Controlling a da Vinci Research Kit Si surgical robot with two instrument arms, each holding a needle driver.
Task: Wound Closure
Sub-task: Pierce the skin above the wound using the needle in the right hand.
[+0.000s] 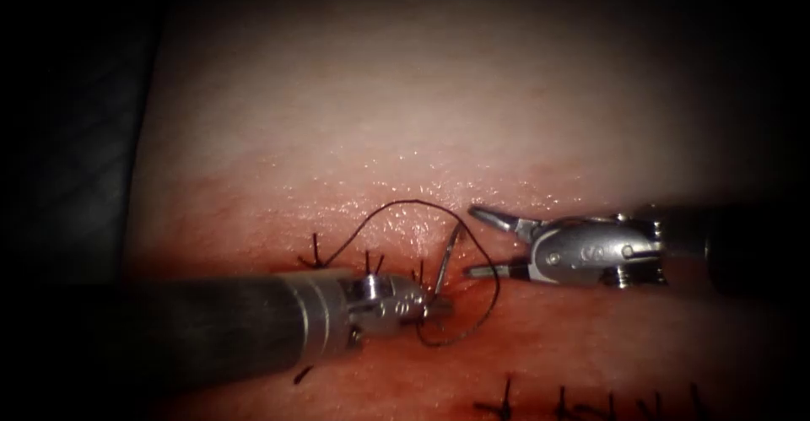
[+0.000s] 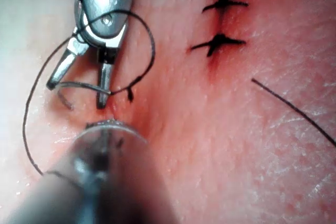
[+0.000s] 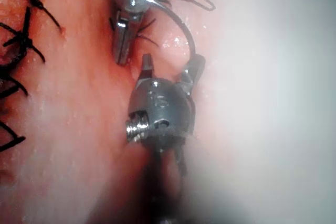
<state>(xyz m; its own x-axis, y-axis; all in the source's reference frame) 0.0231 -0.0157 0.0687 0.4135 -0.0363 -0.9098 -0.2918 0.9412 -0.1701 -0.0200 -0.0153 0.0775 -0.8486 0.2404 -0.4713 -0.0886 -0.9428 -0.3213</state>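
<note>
The left tool (image 1: 440, 306) comes in low from the left, its jaws shut on the curved needle (image 1: 450, 256) near its lower end. From there the needle rises steeply above the cut (image 1: 472, 290); I cannot tell whether its lower end is in the tissue (image 1: 422, 117). Just right of it, the right tool (image 1: 472, 244) has its jaws open around the needle's upper end and holds nothing. Dark thread (image 1: 405, 202) arcs above the left tool and loops below its jaws. The right tool (image 2: 79, 93) is also open around the needle (image 2: 84, 85) in the left wrist view. The right wrist view has the right tool (image 3: 170, 66), the needle (image 3: 191, 43) and the left tool (image 3: 122, 51).
Short dark stitch ends (image 1: 316, 252) stand along the cut left of the needle. A second row of stitches (image 1: 506, 404) runs along the bottom right. Red fluid wets the tissue around the cut. Tied stitches (image 2: 218, 43) and a loose thread (image 2: 294, 108) lie nearby, as do more stitches (image 3: 26, 35).
</note>
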